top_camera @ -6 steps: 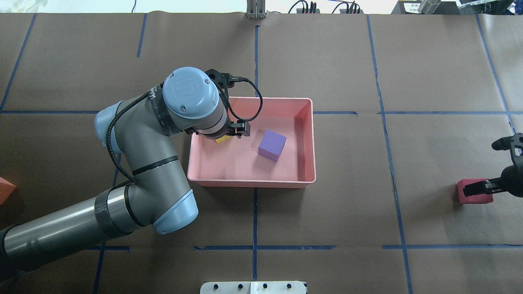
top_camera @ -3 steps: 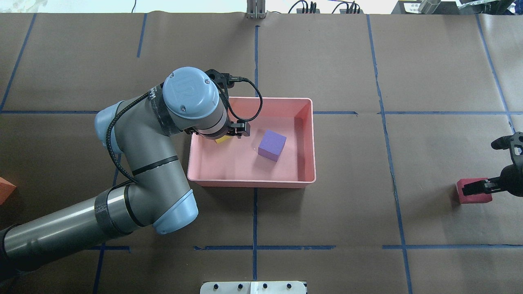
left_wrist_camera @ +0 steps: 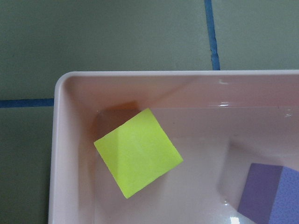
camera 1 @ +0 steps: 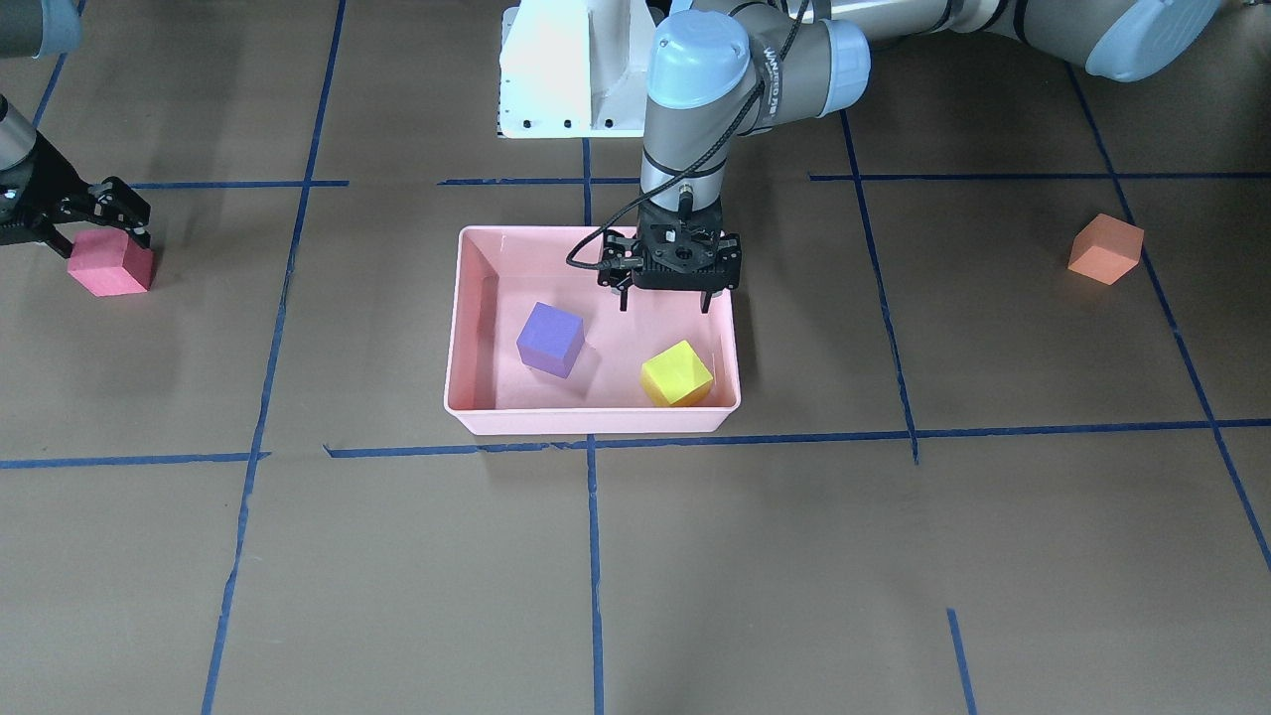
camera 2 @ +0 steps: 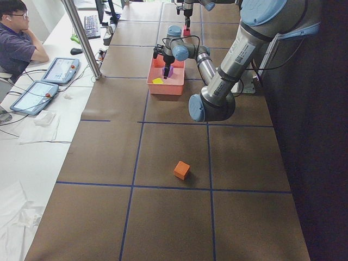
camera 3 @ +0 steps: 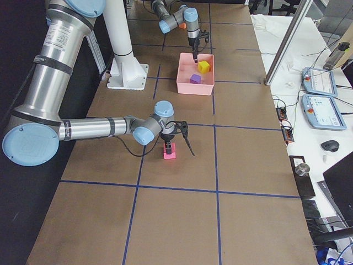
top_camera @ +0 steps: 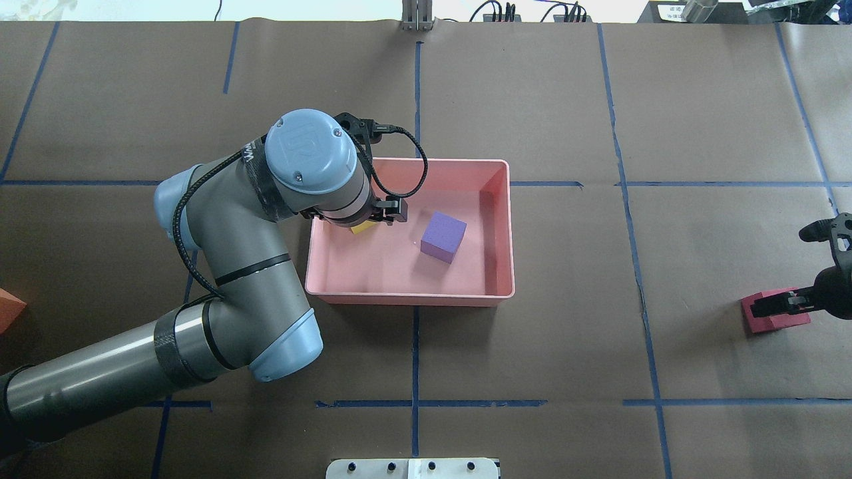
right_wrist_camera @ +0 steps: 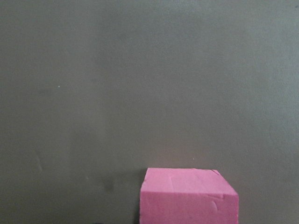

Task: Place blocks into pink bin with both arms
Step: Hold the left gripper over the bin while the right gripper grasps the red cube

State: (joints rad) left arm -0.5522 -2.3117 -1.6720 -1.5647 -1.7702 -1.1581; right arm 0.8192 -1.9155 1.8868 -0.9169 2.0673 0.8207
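Brown paper taped with blue lines (camera 1: 586,452) covers the table (camera 1: 695,556). The left gripper (camera 1: 665,303) hangs released, fingers apart, over the pink bin (camera 1: 586,424), where the yellow-green block (camera 1: 676,373) and purple block (camera 1: 550,339) lie apart. Well to one side, the right gripper (camera 3: 180,148), jaws spread, has one finger against the red-pink block (camera 1: 109,266). The orange block (camera 1: 1105,248) sits alone on the opposite side.

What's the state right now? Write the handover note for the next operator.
Left claw: open, empty, above the bin.
Right claw: open, at the red block, no grip on it.
Done: purple block and yellow block lie in the bin.
Left: red block and orange block, both on the table, go into the bin.
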